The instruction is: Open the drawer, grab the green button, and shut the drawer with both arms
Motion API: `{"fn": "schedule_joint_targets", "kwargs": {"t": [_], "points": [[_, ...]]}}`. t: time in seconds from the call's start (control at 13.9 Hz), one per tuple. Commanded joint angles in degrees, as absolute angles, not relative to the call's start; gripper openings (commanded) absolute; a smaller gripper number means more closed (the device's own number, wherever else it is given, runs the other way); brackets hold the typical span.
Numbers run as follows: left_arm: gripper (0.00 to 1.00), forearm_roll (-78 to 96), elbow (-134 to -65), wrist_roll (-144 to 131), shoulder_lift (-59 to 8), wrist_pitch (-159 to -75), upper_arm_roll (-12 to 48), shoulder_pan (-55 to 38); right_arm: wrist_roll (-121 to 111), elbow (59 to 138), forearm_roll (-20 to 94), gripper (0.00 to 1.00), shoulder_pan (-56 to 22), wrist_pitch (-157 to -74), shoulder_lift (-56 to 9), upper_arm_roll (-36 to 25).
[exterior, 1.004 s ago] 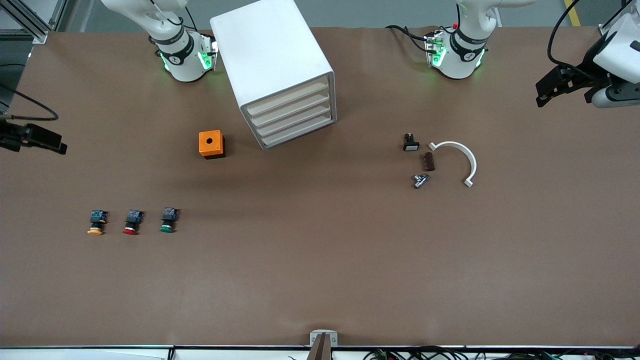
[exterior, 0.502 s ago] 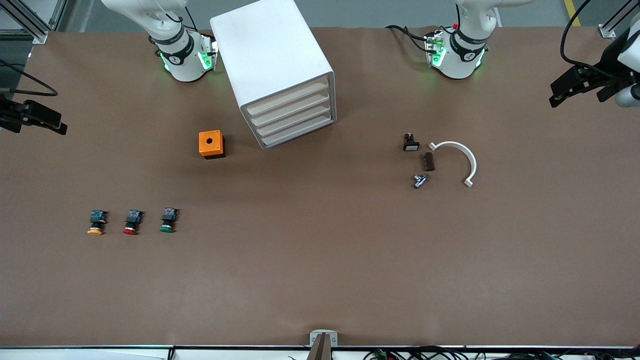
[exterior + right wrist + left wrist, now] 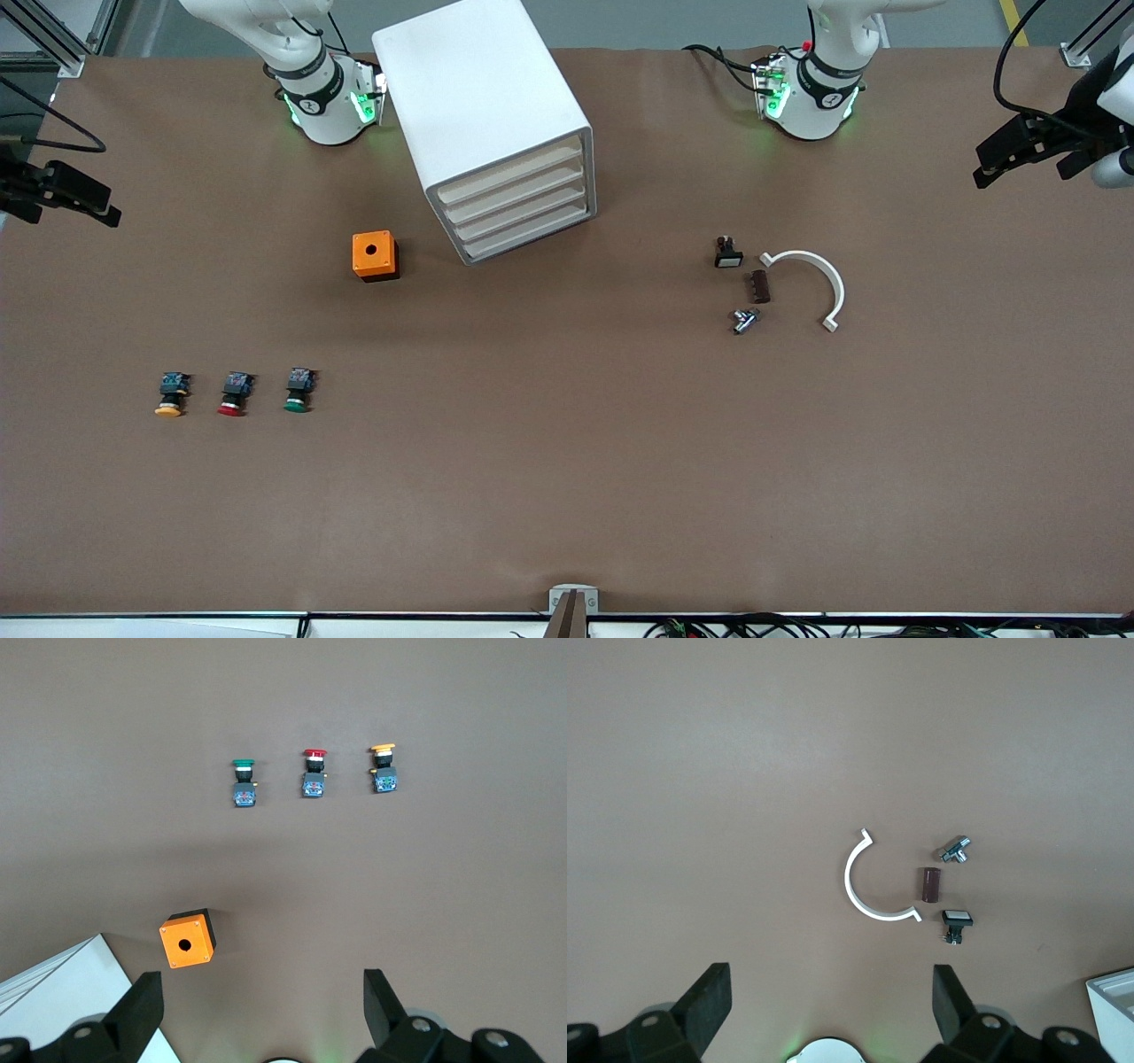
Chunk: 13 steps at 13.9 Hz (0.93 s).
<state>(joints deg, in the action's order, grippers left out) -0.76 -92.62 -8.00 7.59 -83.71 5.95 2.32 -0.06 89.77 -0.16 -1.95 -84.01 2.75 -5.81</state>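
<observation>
At the front view's left edge the right gripper [image 3: 62, 197] hangs empty, jaws spread. Lower left, the green button [image 3: 298, 391] lies on the table — not inside. Upper centre, the drawer [image 3: 518, 209] sits shut. At the right edge, the left gripper [image 3: 1019, 151] waits likewise spread — nothing begun.
</observation>
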Motion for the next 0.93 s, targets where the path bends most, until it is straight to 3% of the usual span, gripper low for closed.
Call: {"fn": "schedule_joint_targets", "kwargs": {"t": [0.0, 0.86], "points": [[1.0, -0.5, -91.6, -6.9, 7.8, -83.0, 6.3, 2.6, -0.8, 92.4, -0.2, 1.0, -0.9, -85.2, 4.8, -5.4], [1.0, -0.8, -87.9, -7.3, 4.1, -83.0, 7.2, 1.6, -1.1, 90.7, -0.4, 1.0, -1.4, -84.7, 4.7, -5.0]]}}
